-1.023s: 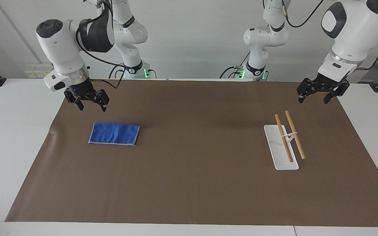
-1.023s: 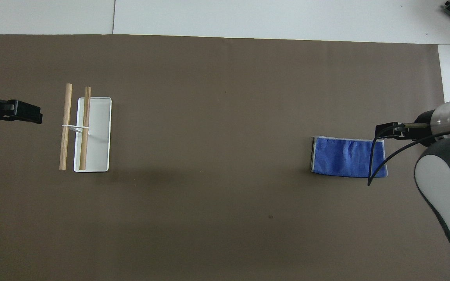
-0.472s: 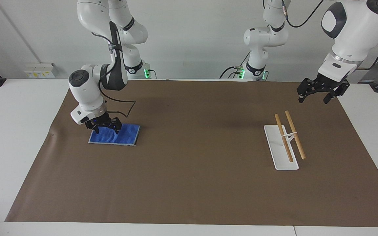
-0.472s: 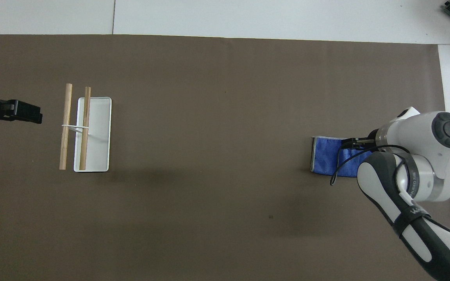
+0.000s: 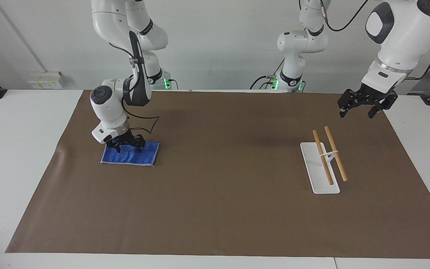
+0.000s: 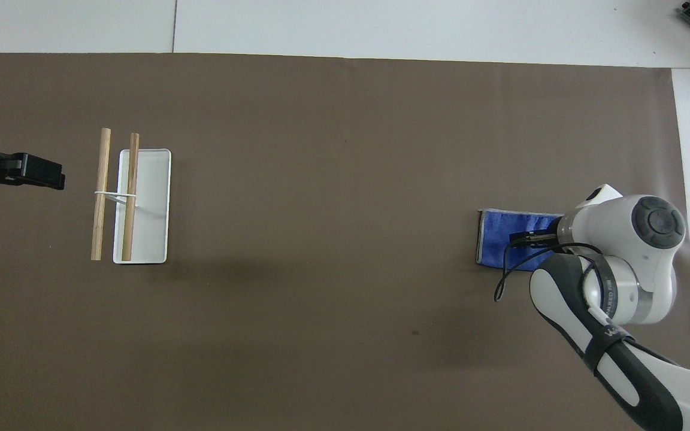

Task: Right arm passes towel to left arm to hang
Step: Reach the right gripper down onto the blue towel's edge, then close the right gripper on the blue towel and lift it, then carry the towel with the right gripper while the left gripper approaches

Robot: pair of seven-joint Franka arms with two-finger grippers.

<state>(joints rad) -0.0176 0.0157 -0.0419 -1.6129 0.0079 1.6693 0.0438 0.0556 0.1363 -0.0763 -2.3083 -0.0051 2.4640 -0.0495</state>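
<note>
Step in hand: pick-up, stage 1 of the pass. My right gripper (image 5: pixel 128 145) is down on the towel (image 5: pixel 134 157), fingers spread, tips at or just above the middle of the cloth. I cannot tell whether the tips touch. Nothing is pinched.

Towel: flat and folded on the brown mat (image 5: pixel 218 209), toward the right arm's end of the table. In the overhead view my forearm covers part of it.

My left gripper (image 5: pixel 366 104) waits in the air over the mat's edge at the left arm's end, fingers spread, holding nothing.

Rack (image 5: pixel 325 160): a white tray base with 2 wooden rails, toward the left arm's end, well apart from the towel.

Next move, as I judge it: press the tips into the cloth and close on its middle, taking all folded layers, then lift. A shallow bite could take only the top layer and let the fold fall open. After that, a carry toward the middle so the left gripper can take a free edge.

Surface: the brown mat lies flat on a white table (image 5: pixel 17 157), with 1 small crease near the right arm's end.

Room: plain white wall (image 5: pixel 218 45), a socket strip on it, green lights at both arm bases.
</note>
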